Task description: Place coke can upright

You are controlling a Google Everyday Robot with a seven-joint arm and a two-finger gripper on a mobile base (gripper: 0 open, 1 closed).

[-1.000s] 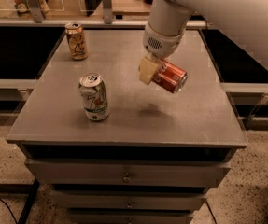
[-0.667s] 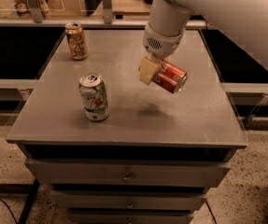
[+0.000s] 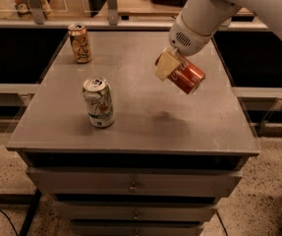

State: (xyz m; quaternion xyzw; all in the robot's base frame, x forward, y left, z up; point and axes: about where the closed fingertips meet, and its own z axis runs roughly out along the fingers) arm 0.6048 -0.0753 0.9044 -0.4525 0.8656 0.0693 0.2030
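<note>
Above the right half of the grey cabinet top [image 3: 145, 132], in the single camera view, the gripper [image 3: 177, 70] is clenched on the coke can [image 3: 188, 76]. One beige finger pad [image 3: 165, 65] presses against the side of the can that faces the camera; the opposite finger is hidden behind the can. The white arm [image 3: 204, 18] enters from the upper right corner and slopes down to the gripper.

The coke can is red with white script and is not upright. It is tilted close to horizontal, with its lower end pointing toward the right edge of the cabinet top. The can appears clear of the surface. A faint dark shadow [image 3: 167, 116] lies on the top below it, apart from the can.

A white-and-green 7UP can [image 3: 98, 102] stands upright on the left half of the top, near the front edge and well apart from the gripper. A gold-tan can [image 3: 80, 43] stands upright near the back left corner, behind the 7UP can and apart from it.

Below the top, the cabinet front carries stacked drawers [image 3: 130, 183], the uppermost with a small central knob [image 3: 133, 186]. Speckled floor [image 3: 258, 200] shows on both sides of the cabinet.
</note>
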